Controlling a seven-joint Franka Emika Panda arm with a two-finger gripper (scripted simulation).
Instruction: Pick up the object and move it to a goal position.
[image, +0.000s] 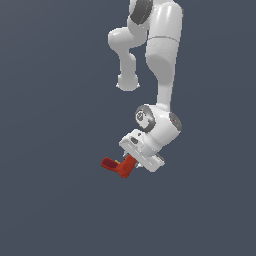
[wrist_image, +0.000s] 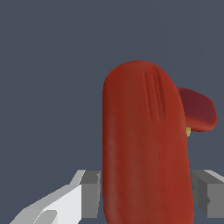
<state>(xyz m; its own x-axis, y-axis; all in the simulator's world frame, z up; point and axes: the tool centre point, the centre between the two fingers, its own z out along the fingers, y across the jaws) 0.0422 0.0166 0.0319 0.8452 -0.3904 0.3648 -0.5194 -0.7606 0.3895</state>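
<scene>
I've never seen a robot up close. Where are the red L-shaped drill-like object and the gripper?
red L-shaped drill-like object (wrist_image: 146, 144): wrist view, on its broad red body.
gripper (wrist_image: 144, 194): wrist view, midway between the grey fingertips, which flank the object.

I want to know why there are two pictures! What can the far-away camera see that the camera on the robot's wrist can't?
Only the exterior view shows the white arm with its joints, and the whole L shape of the red drill-like object poking out below the gripper.

Only the wrist view shows the close details: grooves on the object's fat red body, a tiny yellow-green spot, and a grey finger on each side of it.

Both show the same red object at the gripper, its darker red end, and the plain dark background.
</scene>
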